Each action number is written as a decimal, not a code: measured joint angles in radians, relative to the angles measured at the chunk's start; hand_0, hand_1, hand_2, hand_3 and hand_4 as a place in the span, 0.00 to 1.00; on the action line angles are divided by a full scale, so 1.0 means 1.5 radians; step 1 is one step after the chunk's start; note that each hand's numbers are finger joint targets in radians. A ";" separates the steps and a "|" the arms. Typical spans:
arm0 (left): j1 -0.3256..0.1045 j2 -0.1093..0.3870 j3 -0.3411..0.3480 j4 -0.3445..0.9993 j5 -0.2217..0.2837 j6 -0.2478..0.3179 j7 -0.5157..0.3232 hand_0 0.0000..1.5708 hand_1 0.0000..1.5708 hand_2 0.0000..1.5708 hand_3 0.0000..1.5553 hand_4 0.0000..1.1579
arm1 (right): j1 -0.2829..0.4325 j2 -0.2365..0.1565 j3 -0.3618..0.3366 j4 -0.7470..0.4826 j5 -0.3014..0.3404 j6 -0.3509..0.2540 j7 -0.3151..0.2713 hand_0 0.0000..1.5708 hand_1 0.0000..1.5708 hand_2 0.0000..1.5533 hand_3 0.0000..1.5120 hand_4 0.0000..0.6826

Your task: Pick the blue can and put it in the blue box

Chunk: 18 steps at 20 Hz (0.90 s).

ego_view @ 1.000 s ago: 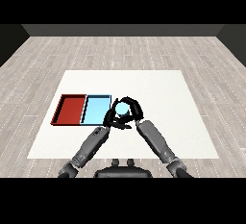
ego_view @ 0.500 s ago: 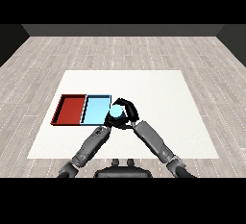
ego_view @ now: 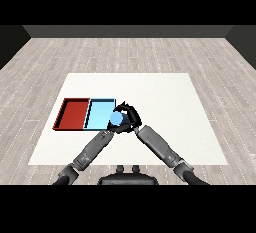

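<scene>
White counter [ego_view: 165, 92]: your right hand [ego_view: 129, 117], curled round the blue can [ego_view: 116, 120], has moved left to the blue box's [ego_view: 100, 113] edge.

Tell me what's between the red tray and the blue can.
In the head view, the light blue tray lies between the red tray and the blue can.

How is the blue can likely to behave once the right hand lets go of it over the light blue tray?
The blue can looks round and smooth, so it may roll if it lands on its side. The right hand curls round it at the light blue tray's right edge, so a release here could catch the rim and tip it. It seems rigid, unlikely to deform.
</scene>
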<state>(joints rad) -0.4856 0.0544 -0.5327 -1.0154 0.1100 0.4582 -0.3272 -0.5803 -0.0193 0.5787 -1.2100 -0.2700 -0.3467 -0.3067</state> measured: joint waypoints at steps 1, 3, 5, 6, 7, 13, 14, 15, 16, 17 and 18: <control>-0.001 0.004 -0.007 0.001 -0.018 0.010 0.002 0.00 0.00 0.00 0.00 0.37 | 0.007 -0.002 0.004 -0.007 0.004 -0.006 -0.002 0.93 0.93 0.94 0.92 0.86; 0.003 0.002 0.000 -0.003 0.012 0.014 -0.010 0.29 0.29 0.41 0.22 0.62 | -0.007 -0.005 0.017 -0.003 -0.004 -0.018 -0.002 0.93 0.93 0.94 0.92 0.88; 0.011 -0.004 0.007 -0.005 0.044 0.020 -0.034 0.65 0.65 0.66 0.58 0.60 | -0.013 -0.004 0.017 -0.002 -0.010 -0.014 -0.004 0.92 0.92 0.93 0.92 0.89; 0.016 -0.005 0.003 -0.008 0.050 0.031 -0.040 0.61 0.61 0.62 0.55 0.60 | -0.012 -0.005 0.021 -0.003 -0.015 -0.015 -0.004 0.92 0.92 0.93 0.92 0.89; 0.011 -0.006 0.003 -0.001 0.058 0.038 -0.042 0.52 0.52 0.54 0.46 0.59 | -0.017 -0.004 0.016 0.008 -0.023 -0.004 -0.010 0.92 0.92 0.94 0.92 0.88; 0.015 -0.011 0.001 0.005 0.076 0.035 -0.058 0.53 0.53 0.56 0.47 0.58 | -0.007 -0.006 0.028 -0.005 -0.026 -0.017 -0.013 0.91 0.91 0.93 0.92 0.86; 0.006 -0.012 0.000 0.021 0.089 0.032 -0.068 0.58 0.58 0.60 0.53 0.56 | -0.008 -0.005 0.020 0.001 -0.027 -0.009 -0.015 0.92 0.92 0.94 0.92 0.85; 0.008 -0.014 0.000 0.025 0.106 0.026 -0.076 0.75 0.75 0.75 0.66 0.54 | -0.009 -0.004 0.018 0.009 -0.032 -0.005 -0.021 0.91 0.91 0.94 0.92 0.85; 0.016 -0.016 0.004 0.014 0.112 0.018 -0.070 0.90 0.90 0.89 0.82 0.52 | -0.005 -0.002 0.016 0.005 -0.027 -0.005 -0.020 0.91 0.91 0.94 0.92 0.84; 0.019 -0.020 0.005 0.017 0.118 0.013 -0.073 0.94 0.94 0.93 0.88 0.52 | 0.004 0.001 0.011 -0.001 -0.022 -0.004 -0.018 0.89 0.89 0.93 0.92 0.81; 0.018 -0.022 0.012 0.024 0.126 0.008 -0.070 0.91 0.91 0.86 0.67 0.57 | -0.001 0.002 0.012 0.007 -0.032 -0.005 -0.021 0.84 0.84 0.91 0.91 0.75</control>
<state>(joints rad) -0.4580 0.0215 -0.5141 -0.9799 0.2995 0.4709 -0.4328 -0.5825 -0.0157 0.5960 -1.1999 -0.3184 -0.3537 -0.3388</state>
